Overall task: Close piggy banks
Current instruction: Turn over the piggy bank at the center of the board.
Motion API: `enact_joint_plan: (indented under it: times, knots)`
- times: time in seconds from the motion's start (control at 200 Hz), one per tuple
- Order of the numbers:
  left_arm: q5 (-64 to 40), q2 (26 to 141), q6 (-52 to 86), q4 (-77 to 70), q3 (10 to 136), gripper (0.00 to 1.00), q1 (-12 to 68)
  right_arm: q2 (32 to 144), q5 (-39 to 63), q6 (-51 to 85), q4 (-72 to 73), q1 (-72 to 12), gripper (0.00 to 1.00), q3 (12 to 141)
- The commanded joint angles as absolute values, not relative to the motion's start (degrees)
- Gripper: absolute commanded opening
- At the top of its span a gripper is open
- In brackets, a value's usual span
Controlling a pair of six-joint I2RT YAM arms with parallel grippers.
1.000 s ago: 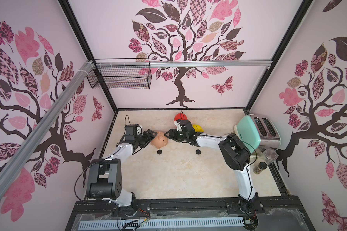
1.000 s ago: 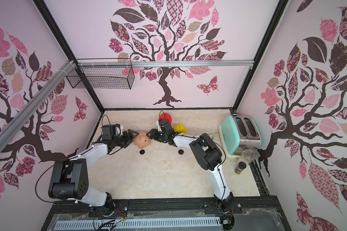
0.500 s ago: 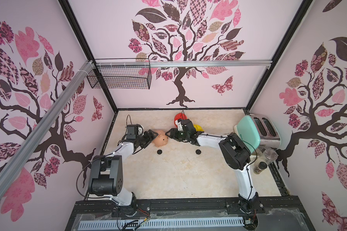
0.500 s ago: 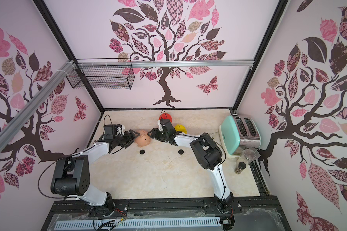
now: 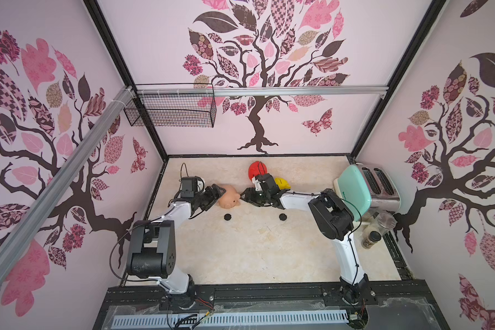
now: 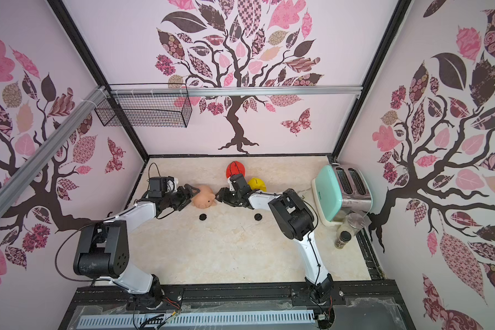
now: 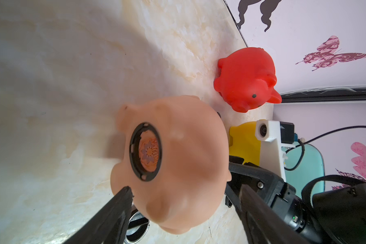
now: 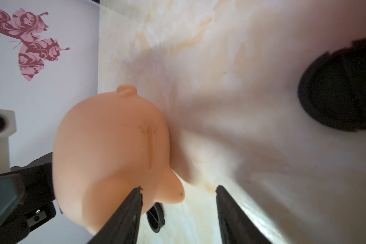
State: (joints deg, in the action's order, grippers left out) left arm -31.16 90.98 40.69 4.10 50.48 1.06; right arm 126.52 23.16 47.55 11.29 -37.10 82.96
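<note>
While both pairs of jaws stand open, the left gripper (image 7: 183,190) straddling the peach-pink piggy bank (image 5: 228,196) and the right gripper (image 8: 178,188) close at its back, the pig lies sideways on the worktop (image 5: 240,251), its belly hole (image 7: 146,152) unplugged. Closing off-centre could roll it away, or onto the black plug (image 5: 227,217) beside the left jaws.

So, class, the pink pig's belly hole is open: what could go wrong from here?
1. The pink pig is round and lies on its side between the left gripper and right gripper; a nudge may roll it.
2. The yellow pig and red pig sit close by the right gripper; a swing could knock them.
</note>
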Motion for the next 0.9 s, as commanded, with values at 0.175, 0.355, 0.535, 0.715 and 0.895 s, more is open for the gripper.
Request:
enact_joint_plan:
  times: [0.175,0.355,0.535,0.715,0.895]
  knots:
    - [-31.4,91.5,40.0,4.0,51.3,0.82,1.2,125.0,23.2,46.7,10.4,-37.2,0.60,83.1]
    - [-31.4,91.2,39.9,4.0,51.2,0.82,1.2,123.5,22.9,46.7,10.1,-37.2,0.60,82.6]
    - [-31.6,90.9,40.0,4.0,50.7,0.82,1.2,121.7,22.1,47.2,9.9,-37.3,0.63,82.4]
    - [-32.2,89.4,40.4,4.0,49.3,0.83,1.2,119.4,20.4,45.7,7.2,-37.2,0.63,83.1]
    - [-30.4,85.7,40.1,6.5,48.9,0.83,1.2,116.5,19.3,44.4,5.9,-37.2,0.66,81.9]
